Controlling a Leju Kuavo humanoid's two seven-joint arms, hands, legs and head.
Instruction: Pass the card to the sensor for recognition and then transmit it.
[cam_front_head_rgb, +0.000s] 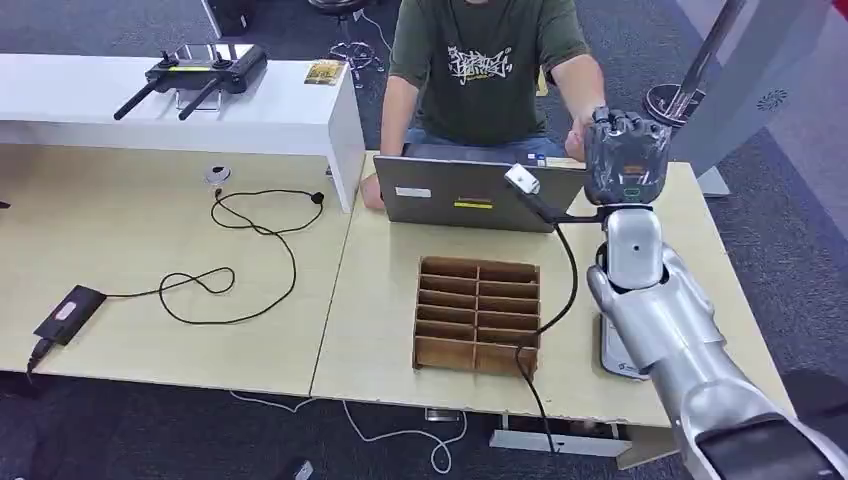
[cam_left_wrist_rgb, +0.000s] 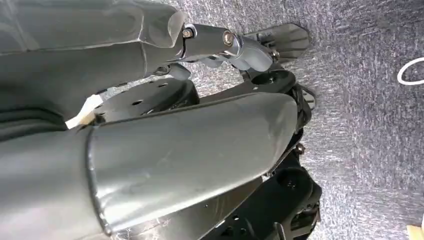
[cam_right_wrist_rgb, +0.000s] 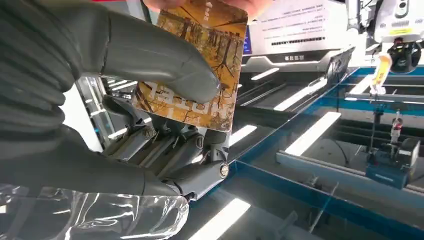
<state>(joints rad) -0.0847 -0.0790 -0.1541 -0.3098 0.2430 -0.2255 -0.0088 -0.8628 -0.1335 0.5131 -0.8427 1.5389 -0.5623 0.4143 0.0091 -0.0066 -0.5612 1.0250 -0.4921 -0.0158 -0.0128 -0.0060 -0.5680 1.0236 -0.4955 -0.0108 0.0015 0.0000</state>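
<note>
I have the right hand (cam_right_wrist_rgb: 150, 125) raised over the far right corner of the desk, thumb pressed on the face of the thin orange-brown printed card (cam_right_wrist_rgb: 200, 70) and the darker fingers (cam_right_wrist_rgb: 175, 150) backing it, so the card is pinched flat and offered outward. At the card's far edge, fingertips of the seated person in the dark green shirt (cam_front_head_rgb: 480, 60) seem to be touching it, which I read as the handover stage. From the hand, the grey laptop (cam_front_head_rgb: 460, 195) lies at about nine o'clock, the brown wooden slotted organiser (cam_front_head_rgb: 478, 315) at about seven. A white device (cam_front_head_rgb: 612, 358) sits near the desk's front edge, partly hidden by my forearm; possibly the sensor. The left hand is open and empty.
</note>
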